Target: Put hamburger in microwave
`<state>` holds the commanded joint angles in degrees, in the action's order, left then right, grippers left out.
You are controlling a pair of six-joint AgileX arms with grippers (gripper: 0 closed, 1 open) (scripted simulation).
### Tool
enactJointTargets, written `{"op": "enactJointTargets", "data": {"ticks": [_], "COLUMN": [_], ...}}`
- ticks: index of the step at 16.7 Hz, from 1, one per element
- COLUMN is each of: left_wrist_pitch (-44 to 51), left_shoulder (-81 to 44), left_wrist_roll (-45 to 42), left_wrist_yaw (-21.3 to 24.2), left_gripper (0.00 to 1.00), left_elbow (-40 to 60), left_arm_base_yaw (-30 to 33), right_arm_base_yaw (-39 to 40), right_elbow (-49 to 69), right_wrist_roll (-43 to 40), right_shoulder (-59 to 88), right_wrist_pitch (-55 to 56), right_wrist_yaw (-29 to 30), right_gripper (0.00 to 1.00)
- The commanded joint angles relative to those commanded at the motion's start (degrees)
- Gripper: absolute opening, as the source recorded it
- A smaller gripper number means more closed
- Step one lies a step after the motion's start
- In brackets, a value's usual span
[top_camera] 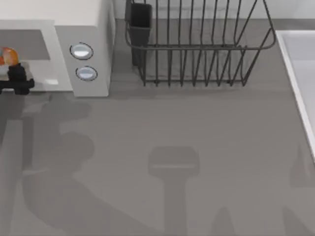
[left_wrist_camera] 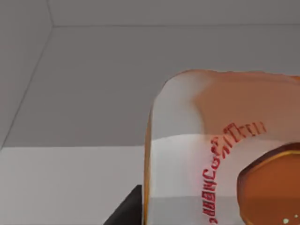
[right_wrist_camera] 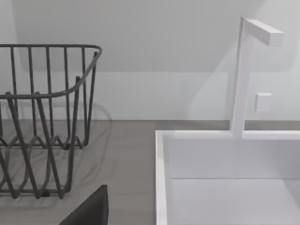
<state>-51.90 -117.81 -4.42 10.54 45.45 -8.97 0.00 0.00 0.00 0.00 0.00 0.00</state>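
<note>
The hamburger [top_camera: 7,55] sits at the far left edge of the top view, just inside the mouth of the microwave [top_camera: 88,29], an orange-and-white lump tucked against the front of the left hand [top_camera: 15,78]. From the left wrist view the hamburger [left_wrist_camera: 220,150] looms right up against the camera, its wrapper with red lettering in front of the grey cavity walls, so the left hand appears to be clenched around it, carrying it in, though the fingers themselves are hard to make out.

Beside the hand, toward the right, stands the microwave's side panel with its two round knobs [top_camera: 81,51]. Farther off on the worktop [top_camera: 197,147] is a black wire rack [top_camera: 197,49], and beyond that a white sink [right_wrist_camera: 225,178] with a faucet [right_wrist_camera: 243,70]. The right hand shows as a dark corner [right_wrist_camera: 91,211] in its own wrist view, parked near the sink; I cannot tell whether it is released or clenched.

This looks like the placing step, nearly finished. Next, I'd judge, the left hand should lower the hamburger onto the cavity floor, let go, and back straight out without clipping the door frame.
</note>
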Motion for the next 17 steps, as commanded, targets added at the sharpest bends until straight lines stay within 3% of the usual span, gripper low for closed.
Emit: {"op": "enactJointTargets", "data": {"ticks": [8, 17], "left_wrist_pitch": [0.8, 10.2], "left_shoulder": [-1.4, -15.8], "left_wrist_roll": [-0.2, 0.3], "left_wrist_yaw": [-0.1, -2.0], "left_gripper": [0.00, 0.00], "left_elbow": [2.0, 30.4], "left_arm_base_yaw": [0.5, 2.2], "right_arm_base_yaw": [0.0, 0.0], "right_elbow": [0.0, 0.0], "right_wrist_roll": [0.0, 0.0], "right_shoulder": [0.0, 0.0], "right_wrist_pitch": [0.0, 0.0], "right_wrist_yaw": [0.0, 0.0], "right_gripper": [1.00, 1.00]}}
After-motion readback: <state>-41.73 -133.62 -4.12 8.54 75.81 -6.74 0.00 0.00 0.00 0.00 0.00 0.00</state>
